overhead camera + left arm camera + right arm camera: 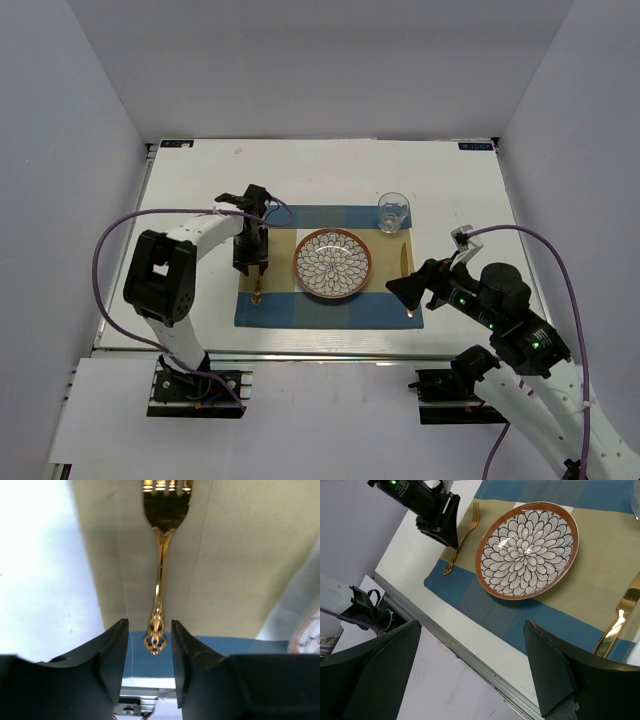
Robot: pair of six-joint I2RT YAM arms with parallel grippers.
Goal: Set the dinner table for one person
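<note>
White walls close in on three sides of the dinner table (330,165), a large white rectangular tabletop that fills the middle of the top view, with a metal rail (330,356) along its near edge.

Blue-and-tan checked cloth placemat (300,310) lies at the centre of the table, closer to the near edge. Round plate with a petal pattern and orange-brown rim (332,263) sits in the middle of the placemat.

Gold fork (160,570) lies flat on the placemat just left of the plate, with its tines pointing far and its handle pointing near. Gold knife (401,258) lies on the placemat just right of the plate. Clear drinking glass (393,212) stands upright at the far right corner of the placemat.

Left gripper (149,630): jaws partly apart, over the middle of the fork. A narrow gap shows on each side of the handle, so it is not clamped and nothing is held.

Right gripper (472,627): jaws spread wide and holding nothing. It hangs above the near right part of the placemat, over the near end of the knife and touching nothing.
</note>
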